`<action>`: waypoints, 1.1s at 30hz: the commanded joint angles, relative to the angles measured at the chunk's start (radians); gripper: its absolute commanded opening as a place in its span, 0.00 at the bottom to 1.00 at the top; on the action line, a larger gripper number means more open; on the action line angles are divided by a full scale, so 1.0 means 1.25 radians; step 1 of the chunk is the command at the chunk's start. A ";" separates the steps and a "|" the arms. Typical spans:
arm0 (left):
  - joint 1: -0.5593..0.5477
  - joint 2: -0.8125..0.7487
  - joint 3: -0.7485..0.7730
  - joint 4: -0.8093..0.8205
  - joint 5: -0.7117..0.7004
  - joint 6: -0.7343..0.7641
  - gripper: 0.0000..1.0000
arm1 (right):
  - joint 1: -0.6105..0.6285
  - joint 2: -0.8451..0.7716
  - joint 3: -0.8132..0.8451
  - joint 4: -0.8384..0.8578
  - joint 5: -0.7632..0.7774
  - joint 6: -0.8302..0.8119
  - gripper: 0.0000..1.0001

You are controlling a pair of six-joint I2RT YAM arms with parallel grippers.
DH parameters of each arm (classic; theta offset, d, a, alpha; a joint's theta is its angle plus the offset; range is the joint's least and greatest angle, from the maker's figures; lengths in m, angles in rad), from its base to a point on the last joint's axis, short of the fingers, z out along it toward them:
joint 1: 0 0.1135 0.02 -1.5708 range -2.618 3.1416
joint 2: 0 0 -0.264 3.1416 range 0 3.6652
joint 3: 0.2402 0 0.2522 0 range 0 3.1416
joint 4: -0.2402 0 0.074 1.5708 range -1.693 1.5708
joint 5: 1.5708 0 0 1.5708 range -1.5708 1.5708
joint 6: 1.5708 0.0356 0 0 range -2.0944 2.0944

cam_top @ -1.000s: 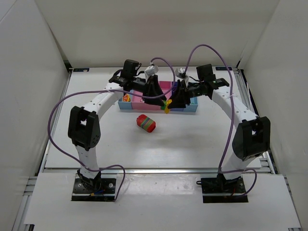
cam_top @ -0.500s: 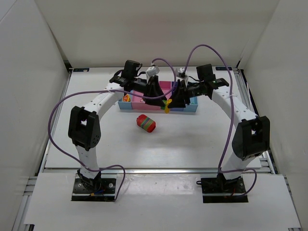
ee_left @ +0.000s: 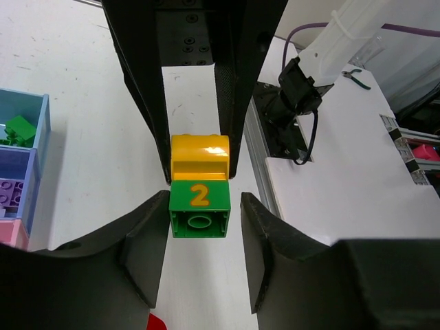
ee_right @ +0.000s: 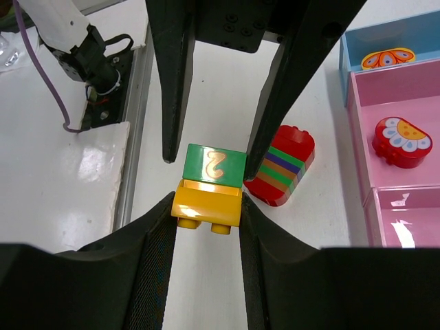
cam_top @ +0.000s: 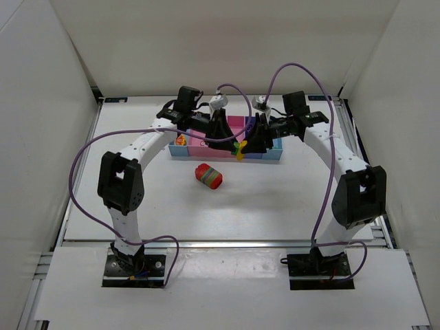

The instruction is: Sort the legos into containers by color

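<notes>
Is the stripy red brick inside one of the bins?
No, the stripy brick lies on the table, outside the bins.

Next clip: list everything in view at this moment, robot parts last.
containers: one row of five joined bins, light blue, pink, pink, dark blue, light blue; far middle of table
green-and-yellow lego chunk: one, green brick marked 2 on a yellow brick; between both grippers
striped lego chunk: one, red with coloured bands; on table, nearer than bins
green lego: one; light blue end bin
purple legos: count unclear; dark blue bin
orange-and-yellow piece: one; other light blue end bin
red flower piece: one; wide pink bin
table: one, white
cables: two, purple; looping over arms
left gripper: black; flanks green half, contact unclear
right gripper: black; shut on yellow half
</notes>
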 commanded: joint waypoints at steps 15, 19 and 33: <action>0.000 -0.013 0.017 -0.019 -0.019 0.030 0.13 | -0.052 -0.048 -0.016 -0.035 0.003 -0.046 0.07; 0.022 -0.027 0.008 -0.019 -0.009 0.028 0.12 | -0.099 -0.078 -0.039 -0.109 0.006 -0.111 0.07; 0.021 0.004 -0.015 0.251 -0.175 -0.237 0.10 | -0.227 -0.203 -0.154 -0.280 0.072 -0.214 0.06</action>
